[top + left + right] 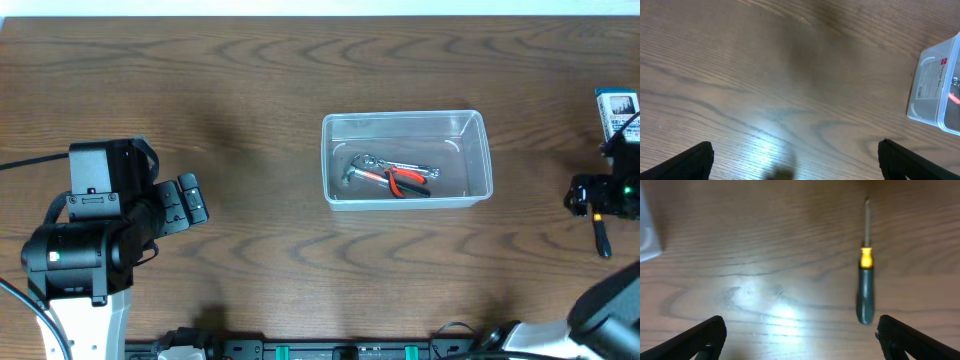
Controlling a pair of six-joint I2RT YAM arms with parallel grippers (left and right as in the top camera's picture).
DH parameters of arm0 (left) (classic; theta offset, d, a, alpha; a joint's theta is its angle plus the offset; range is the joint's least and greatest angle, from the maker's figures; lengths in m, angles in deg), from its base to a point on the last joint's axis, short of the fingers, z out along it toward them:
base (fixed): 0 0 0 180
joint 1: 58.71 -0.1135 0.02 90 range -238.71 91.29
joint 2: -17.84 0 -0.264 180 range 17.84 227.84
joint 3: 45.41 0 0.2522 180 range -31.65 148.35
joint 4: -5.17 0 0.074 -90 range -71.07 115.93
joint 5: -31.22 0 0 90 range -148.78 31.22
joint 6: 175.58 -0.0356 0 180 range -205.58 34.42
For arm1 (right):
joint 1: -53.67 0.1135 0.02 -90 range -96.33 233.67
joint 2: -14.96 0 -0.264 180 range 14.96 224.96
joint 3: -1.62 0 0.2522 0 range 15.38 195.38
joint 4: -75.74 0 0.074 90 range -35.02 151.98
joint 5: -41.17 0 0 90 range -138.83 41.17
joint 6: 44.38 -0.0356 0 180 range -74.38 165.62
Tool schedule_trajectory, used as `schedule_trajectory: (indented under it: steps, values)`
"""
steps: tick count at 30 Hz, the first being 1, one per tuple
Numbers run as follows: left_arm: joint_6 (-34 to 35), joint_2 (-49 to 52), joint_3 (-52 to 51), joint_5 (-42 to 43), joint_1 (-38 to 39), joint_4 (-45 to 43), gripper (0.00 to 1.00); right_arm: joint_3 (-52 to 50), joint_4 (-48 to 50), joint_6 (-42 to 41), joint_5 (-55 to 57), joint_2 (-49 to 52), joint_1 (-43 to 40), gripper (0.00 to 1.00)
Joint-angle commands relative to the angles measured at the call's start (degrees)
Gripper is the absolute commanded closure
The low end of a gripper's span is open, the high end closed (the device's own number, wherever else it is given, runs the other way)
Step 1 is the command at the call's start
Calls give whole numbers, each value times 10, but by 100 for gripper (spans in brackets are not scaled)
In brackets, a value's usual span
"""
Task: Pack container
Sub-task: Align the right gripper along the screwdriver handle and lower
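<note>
The clear plastic container [403, 118] stands at the table's middle. It holds red-handled pliers [408, 181] and a silver metal tool [362, 168]. Its end with a label shows at the right edge of the left wrist view [927, 85]. My left gripper [190, 200] [795, 160] is open and empty over bare table, well left of the container. My right gripper [592, 195] [800, 335] is open and empty at the far right. A screwdriver [865, 287] with a dark handle and yellow collar lies on the table just inside its right finger, and also shows in the overhead view [602, 240].
A small blue-and-white box [617, 110] stands at the right edge behind the right arm. A pale object [647, 235] shows at the left edge of the right wrist view. The brown wood table [250, 80] stretches around the container.
</note>
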Motion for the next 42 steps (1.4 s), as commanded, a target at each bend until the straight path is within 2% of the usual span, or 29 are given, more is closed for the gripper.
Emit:
schedule_trajectory:
  steps: [1, 9, 20, 33, 42]
  values:
    - [1, 1, 8, -3, -2, 2, 2, -2, 6, 7, 34, 30, -7, 1]
    - [1, 1, 8, -3, -2, 4, 2, -2, 53, 5, 132, 51, -14, 1]
    - [1, 1, 8, -3, -2, 12, 2, -3, 70, 17, 83, 78, -56, 1]
    - [1, 1, 8, -3, -2, 13, 2, -3, 61, 133, 50, 79, -74, 1]
    - [1, 1, 8, -3, -2, 12, 2, -3, 73, 141, 50, 93, -87, 1]
